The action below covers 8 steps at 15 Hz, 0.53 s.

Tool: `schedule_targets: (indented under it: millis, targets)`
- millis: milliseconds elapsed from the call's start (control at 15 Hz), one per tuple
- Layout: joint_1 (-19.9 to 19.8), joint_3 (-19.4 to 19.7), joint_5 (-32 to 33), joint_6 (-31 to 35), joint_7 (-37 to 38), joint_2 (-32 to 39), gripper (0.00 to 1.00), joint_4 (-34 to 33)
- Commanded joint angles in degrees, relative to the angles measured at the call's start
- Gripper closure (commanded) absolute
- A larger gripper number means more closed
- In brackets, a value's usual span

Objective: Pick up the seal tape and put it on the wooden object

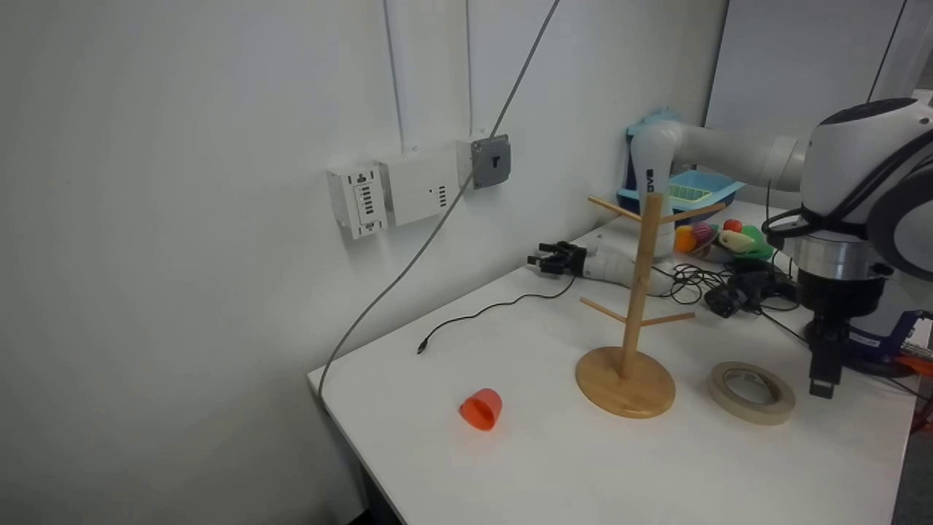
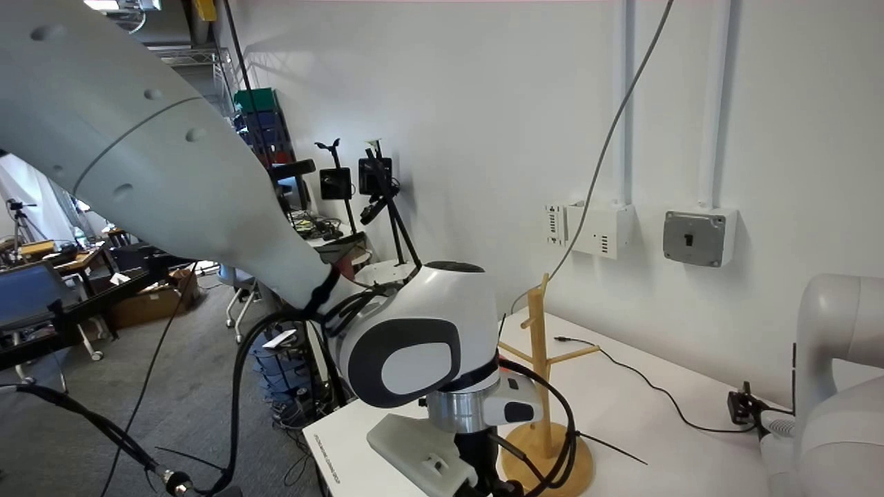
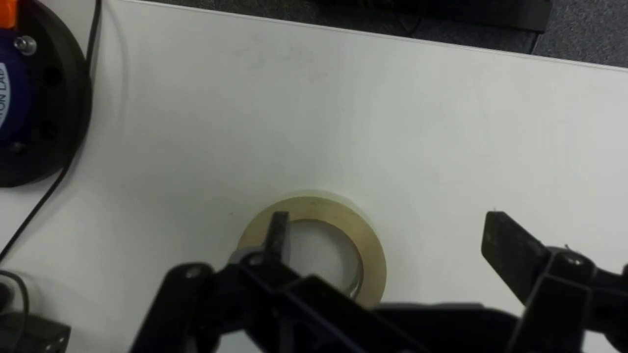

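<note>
Hanging above the white counter [image 1: 525, 474], the fingers [image 3: 512, 255] stand wide apart and grip nothing; in the wrist view one of them overlaps the rim of the tape roll [image 3: 374, 267], though I cannot tell whether the two touch. The tape roll lies flat on the counter, near the round base of the upright wooden stand [image 1: 639, 292] but apart from it. On the stand's other side, a small orange cup [image 1: 481, 408] lies on its side, and a black cable [image 1: 539, 296] trails to a second robot arm [image 1: 660, 146] beside the wall [image 1: 182, 219]. Past the stand in an exterior view sit coloured fruit [image 1: 736, 240] and a blue basket [image 1: 721, 189]. The wall is pale and carries white boxes [image 1: 419, 189] and a grey switch [image 1: 492, 162]. Beyond the counter, in an exterior view, grey carpet [image 2: 200, 359] spreads beneath a blue chair [image 2: 31, 300], and black stands [image 2: 336, 184] rise near the wall.
</note>
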<state>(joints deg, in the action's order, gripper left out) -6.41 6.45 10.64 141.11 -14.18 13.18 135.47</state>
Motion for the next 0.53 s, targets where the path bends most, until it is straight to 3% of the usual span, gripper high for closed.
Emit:
schedule_targets:
  millis: [0,467]
  targets:
    - [0.36,0.34,2.47,1.46,1.97,0.43,0.00,0.16]
    - [0.67,0.31,2.04,6.30,4.90,5.93,0.00,-1.82]
